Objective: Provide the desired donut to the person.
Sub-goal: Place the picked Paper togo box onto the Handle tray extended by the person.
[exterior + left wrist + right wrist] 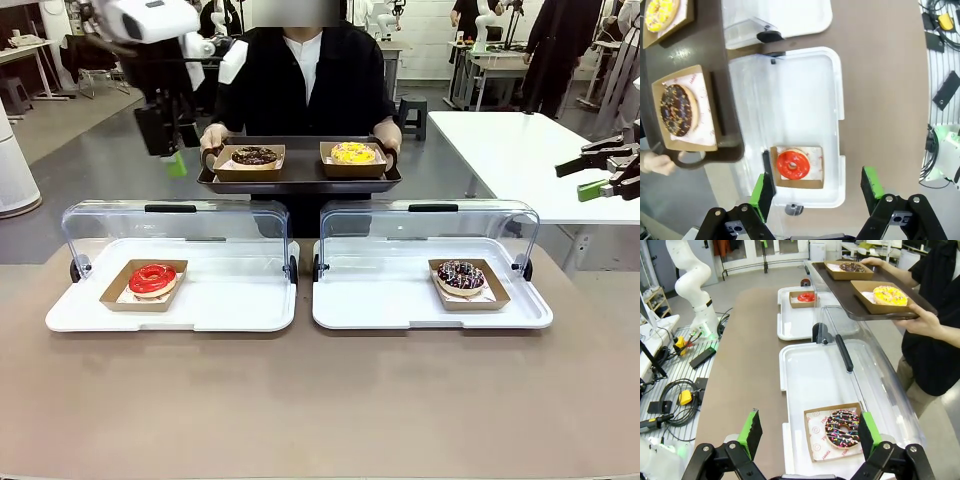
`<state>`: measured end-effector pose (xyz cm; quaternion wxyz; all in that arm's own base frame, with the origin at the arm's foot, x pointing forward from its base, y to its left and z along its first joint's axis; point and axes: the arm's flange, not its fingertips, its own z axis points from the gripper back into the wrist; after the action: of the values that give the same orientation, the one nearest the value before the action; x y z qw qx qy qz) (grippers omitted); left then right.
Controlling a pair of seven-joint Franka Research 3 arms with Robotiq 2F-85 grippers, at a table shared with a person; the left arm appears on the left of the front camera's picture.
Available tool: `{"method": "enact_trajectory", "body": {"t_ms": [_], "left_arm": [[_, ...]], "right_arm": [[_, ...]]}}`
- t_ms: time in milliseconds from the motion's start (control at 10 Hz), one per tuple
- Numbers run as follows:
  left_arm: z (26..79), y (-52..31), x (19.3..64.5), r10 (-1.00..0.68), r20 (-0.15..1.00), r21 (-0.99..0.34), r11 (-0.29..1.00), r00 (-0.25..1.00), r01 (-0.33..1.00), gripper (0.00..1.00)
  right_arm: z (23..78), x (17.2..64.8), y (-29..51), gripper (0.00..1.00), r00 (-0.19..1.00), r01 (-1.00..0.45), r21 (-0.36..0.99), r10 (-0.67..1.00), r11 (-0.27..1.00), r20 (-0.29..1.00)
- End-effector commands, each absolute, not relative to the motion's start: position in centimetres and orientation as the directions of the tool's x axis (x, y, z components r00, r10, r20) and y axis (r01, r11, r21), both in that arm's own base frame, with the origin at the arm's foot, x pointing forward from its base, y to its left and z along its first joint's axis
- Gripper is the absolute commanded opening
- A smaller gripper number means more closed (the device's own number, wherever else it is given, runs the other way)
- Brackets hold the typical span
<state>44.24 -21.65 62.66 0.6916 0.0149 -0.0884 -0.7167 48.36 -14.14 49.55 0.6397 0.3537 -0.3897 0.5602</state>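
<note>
The person [300,80] stands at the far side holding a dark tray [300,180] with a chocolate donut [254,156] and a yellow donut [352,152] in paper boats. A red donut [152,279] lies in the left white tray [220,300]; a sprinkled chocolate donut [461,277] lies in the right white tray [380,300]. My left gripper [172,160] hangs open high over the back left, above the red donut [793,165]. My right gripper [585,178] is open at the far right, high to the right of the sprinkled donut [842,428].
Both clear lids [175,225] [430,222] stand raised at the trays' far edges. The person's dark tray [865,295] overhangs the lids. Brown table [320,400] stretches bare in front of the trays. Cables and tools [680,395] lie off the table's side.
</note>
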Motion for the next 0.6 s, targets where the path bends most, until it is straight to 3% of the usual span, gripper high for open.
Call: {"method": "enact_trajectory", "body": {"t_ms": [0,500], "left_arm": [[60.9,-19.2,41.6,-0.986,0.147,0.174,-0.048,-0.074,0.984,0.92],[61.6,-19.3,42.2,-0.993,0.114,0.154,-0.02,-0.038,0.988,0.92]], "right_arm": [[49.6,48.3,-14.0,1.0,0.068,-0.993,0.017,0.436,0.119,0.897],[49.6,48.3,-14.0,1.0,0.068,-0.993,0.017,0.436,0.119,0.897]]}}
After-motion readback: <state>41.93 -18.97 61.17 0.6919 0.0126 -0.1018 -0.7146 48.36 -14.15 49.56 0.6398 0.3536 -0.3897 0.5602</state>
